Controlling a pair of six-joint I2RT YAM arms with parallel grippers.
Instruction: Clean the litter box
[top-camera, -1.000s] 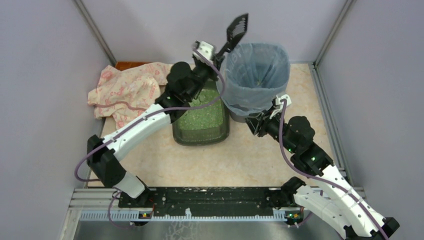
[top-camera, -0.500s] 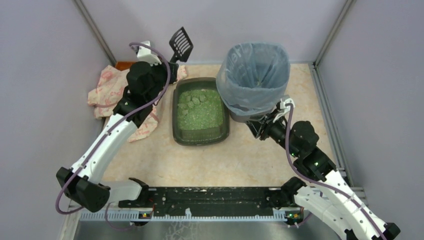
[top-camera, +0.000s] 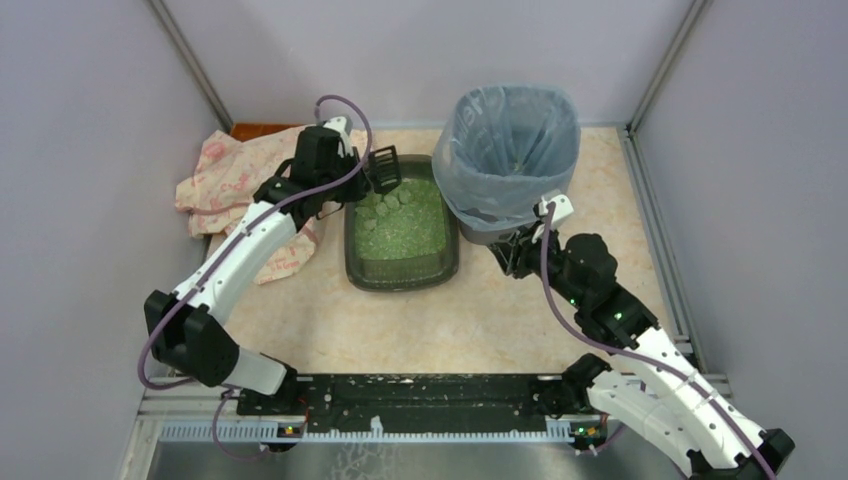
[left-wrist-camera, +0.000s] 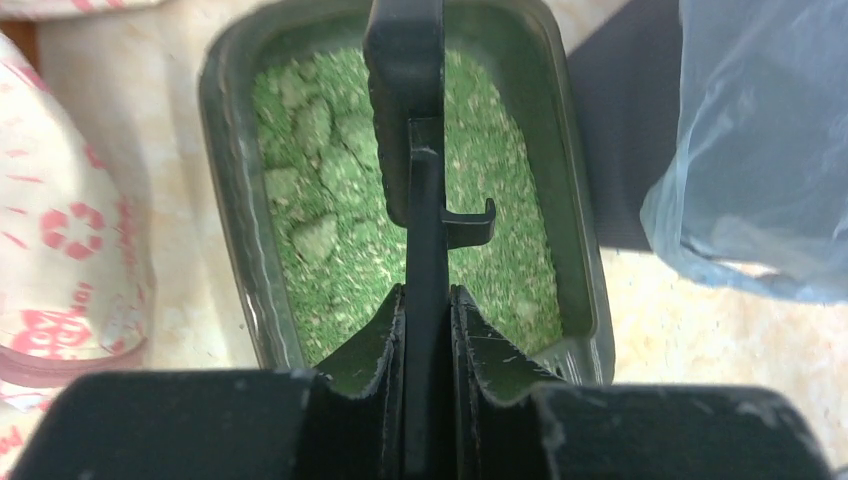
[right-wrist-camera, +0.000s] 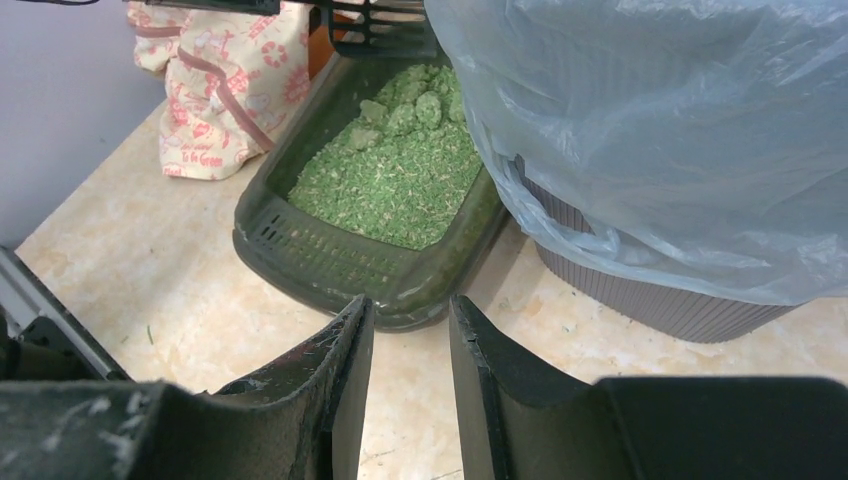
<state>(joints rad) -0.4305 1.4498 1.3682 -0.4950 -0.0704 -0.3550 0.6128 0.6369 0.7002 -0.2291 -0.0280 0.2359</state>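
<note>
At the far left end of the litter box (top-camera: 400, 282), my left hand (top-camera: 352, 172) is clamped hard on the handle of the black slotted scoop (top-camera: 384, 168). In the wrist view the handle runs straight out between my fingers (left-wrist-camera: 385, 340), edge-on, with no gap on either side. The scoop head sits over the far end of the box, above a cluster of clumps (top-camera: 385, 200). I can't tell whether it touches them.

The box sits mid-worktop (top-camera: 480, 320), long axis running away from me. Green litter (top-camera: 405, 235) covers the floor of it, loose at the near end and lumpy at the far end. A slotted grille is visible inside the near wall.

A pink-patterned cloth (top-camera: 235, 175) lies bunched just left of the box, under my left forearm. The bin (top-camera: 490, 235) with its blue-grey bag (top-camera: 510, 150) stands just right of the box. The bag overhangs the box's right rim from above, and I can't tell whether bin and box touch.

My right hand (top-camera: 520, 255) is up by the near side of the bin and aimed at the box's near right corner. Its fingers stand narrowly apart with nothing between them, only bare worktop showing through the gap. It isn't touching the box.
</note>
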